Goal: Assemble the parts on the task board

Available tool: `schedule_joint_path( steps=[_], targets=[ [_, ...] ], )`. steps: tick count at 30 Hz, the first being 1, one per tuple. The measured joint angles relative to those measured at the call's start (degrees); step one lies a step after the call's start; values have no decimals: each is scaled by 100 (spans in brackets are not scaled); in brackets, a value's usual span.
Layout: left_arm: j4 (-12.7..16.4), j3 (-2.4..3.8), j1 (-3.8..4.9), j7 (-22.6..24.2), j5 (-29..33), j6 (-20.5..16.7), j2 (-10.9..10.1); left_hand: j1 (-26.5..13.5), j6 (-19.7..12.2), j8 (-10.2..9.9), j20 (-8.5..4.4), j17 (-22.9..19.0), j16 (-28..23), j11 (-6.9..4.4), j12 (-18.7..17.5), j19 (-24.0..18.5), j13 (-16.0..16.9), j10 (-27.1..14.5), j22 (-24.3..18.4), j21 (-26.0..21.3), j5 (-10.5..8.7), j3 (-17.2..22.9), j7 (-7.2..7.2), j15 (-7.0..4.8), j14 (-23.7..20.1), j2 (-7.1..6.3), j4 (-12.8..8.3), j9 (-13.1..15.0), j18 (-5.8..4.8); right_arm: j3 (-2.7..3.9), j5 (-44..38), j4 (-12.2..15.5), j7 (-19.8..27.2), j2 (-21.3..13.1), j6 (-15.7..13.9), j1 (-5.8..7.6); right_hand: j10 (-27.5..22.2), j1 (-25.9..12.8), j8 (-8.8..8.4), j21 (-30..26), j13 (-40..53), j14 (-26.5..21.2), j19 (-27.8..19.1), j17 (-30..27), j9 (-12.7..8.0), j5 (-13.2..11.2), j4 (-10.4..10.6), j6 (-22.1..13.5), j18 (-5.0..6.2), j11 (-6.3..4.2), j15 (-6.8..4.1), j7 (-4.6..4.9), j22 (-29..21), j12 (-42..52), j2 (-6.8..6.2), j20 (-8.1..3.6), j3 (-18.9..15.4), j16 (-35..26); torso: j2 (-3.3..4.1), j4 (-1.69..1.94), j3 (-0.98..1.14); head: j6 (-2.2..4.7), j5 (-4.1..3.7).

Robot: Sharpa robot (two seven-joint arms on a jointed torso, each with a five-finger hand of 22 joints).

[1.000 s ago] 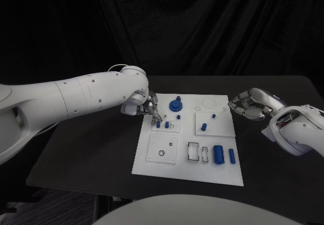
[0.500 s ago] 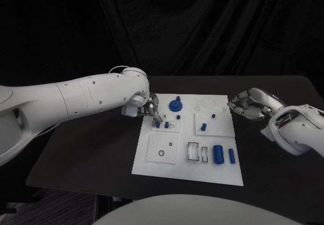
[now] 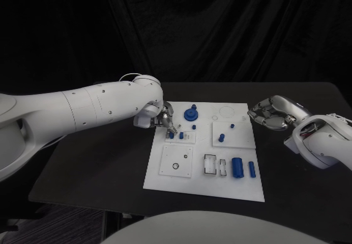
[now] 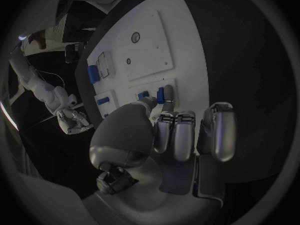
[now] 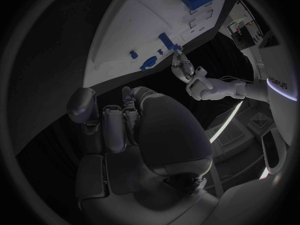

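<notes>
Task board (image 3: 220, 168) mid-table | left hand (image 3: 158, 118) pinching blue peg (image 3: 172, 135) at its left edge | right hand (image 3: 270, 114) clenched, off right edge

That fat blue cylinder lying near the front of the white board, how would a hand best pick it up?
Across its round sides, near the middle, coming down from above. The fat blue cylinder lies flat on the white board, its long axis running front to back, so the fingers would likely close from left and right. A thinner blue pin lies close on one side, leaving little room there.

My left robot hand (image 3: 156, 116) reaches in with fingertips (image 4: 164, 98) pointed down, pinching; my right robot hand (image 3: 270, 114) hangs curled, holding nothing.
</notes>
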Motion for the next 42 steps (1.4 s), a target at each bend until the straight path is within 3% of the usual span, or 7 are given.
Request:
schedule_joint_path(
  steps=[3,14,20,23,28,33,42],
  targets=[
    [9,0,-3,1,0,-35,-5,6,52,32,0,0,0,0,0,0,0,0,0,22,-20,120,-10,0,0,-6,-58,-1,0,0,0,-1,-4,2,2,0,0,0,0,0,0,0,0,0,0,0,0,0,0,0,0,0,0,0,0,0,0,0,0,0,0,0,1],
    [60,-2,-18,3,0,-262,-54,-169,170,163,-30,0,0,-41,0,30,0,2,0,97,-139,1009,-66,-23,-18,-302,-422,75,-1,0,0,-2,-34,6,15,0,0,0,0,-37,0,0,0,0,0,0,0,0,0,0,0,0,-1,0,0,0,0,0,6,3,-2,0,9],
    [135,-3,-30,14,9,-439,-125,-380,179,337,-64,0,0,-81,0,21,0,3,0,133,-165,1501,-73,-44,1,-504,-680,296,-1,0,0,-2,-58,-3,24,0,0,0,0,-60,0,0,0,0,0,0,0,0,0,0,0,0,-1,0,0,0,0,0,6,4,-2,0,0],
    [189,-2,-30,25,15,-538,-183,-492,190,391,-77,0,0,-81,0,34,0,3,0,133,-166,1650,-84,-66,-17,-512,-767,396,-1,0,0,-2,-67,-6,29,0,0,0,0,-60,0,0,0,0,0,0,0,0,0,0,0,0,-1,0,0,0,0,0,6,4,-2,0,-2],
    [348,-1,-31,44,21,-793,-358,-565,210,493,-105,0,0,-101,0,21,0,22,0,133,-199,1683,-84,-85,1,-513,-737,536,0,0,0,-1,-78,-14,34,0,0,0,0,-92,0,0,0,0,0,0,0,0,0,0,0,0,-2,0,0,0,0,0,4,4,-2,0,2],
    [580,-7,-35,63,18,-1138,-577,-628,219,549,-105,0,0,-118,0,21,0,5,0,156,-221,1864,-75,-85,1,-551,-886,608,0,0,0,-2,-84,-23,37,0,0,0,0,-92,0,0,0,0,0,0,0,0,0,0,0,0,-2,0,0,0,0,0,2,4,-2,0,-9],
    [1187,-6,-36,205,16,-2107,-1105,-709,207,600,-104,0,0,-118,0,21,0,4,0,156,-276,1992,-86,-84,1,-607,-966,681,0,0,0,-4,-87,-49,37,0,0,0,0,-92,0,0,0,0,0,0,-16,0,0,0,0,0,-2,0,0,0,16,0,-1,5,-2,0,10]
  ],
)
